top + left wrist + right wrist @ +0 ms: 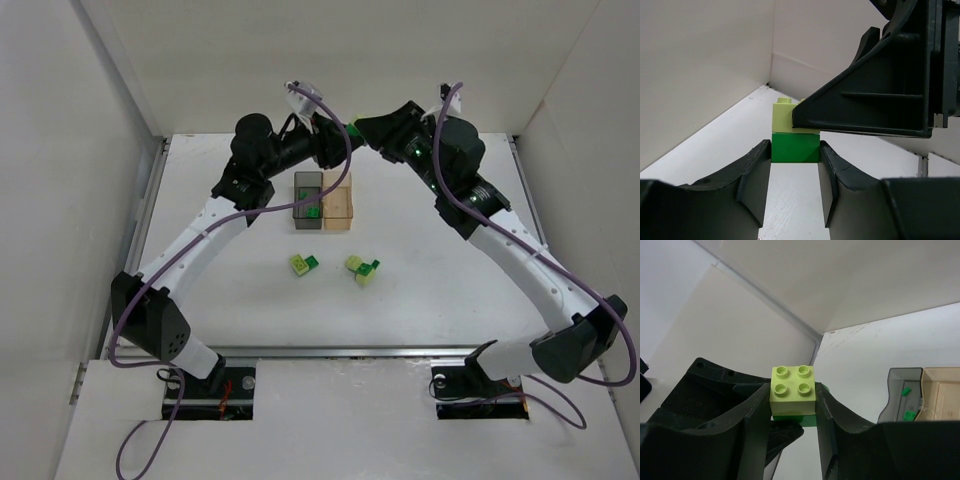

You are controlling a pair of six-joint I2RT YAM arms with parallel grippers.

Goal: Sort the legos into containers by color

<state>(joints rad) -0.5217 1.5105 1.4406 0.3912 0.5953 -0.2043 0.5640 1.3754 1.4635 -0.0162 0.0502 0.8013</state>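
Gripping a dark green lego (795,147) by its two side faces, the left tool (795,155) is closed on that brick. A pale yellow-green lego (792,390) sits seated directly on top of the green one. The right tool (791,401) is clamped on the pale brick's sides, with its four studs facing the right wrist camera. In the top view both tools meet in the air at 12 o'clock from the containers, and the joined pair is hard to make out between them. The dark grey container (303,185) and the tan container (341,205) stand touching side by side on the counter (450,300), grey at 9 o'clock of tan. A dark green brick (313,210) lies inside the grey one, and the right wrist view shows two green pieces there. Two groups lie on the counter at 6 o'clock from the containers, the first a pale brick touching a dark green one, the second two pale bricks with dark green ones: first cluster (303,263) toward 7 o'clock, second cluster (362,269) toward 5 o'clock
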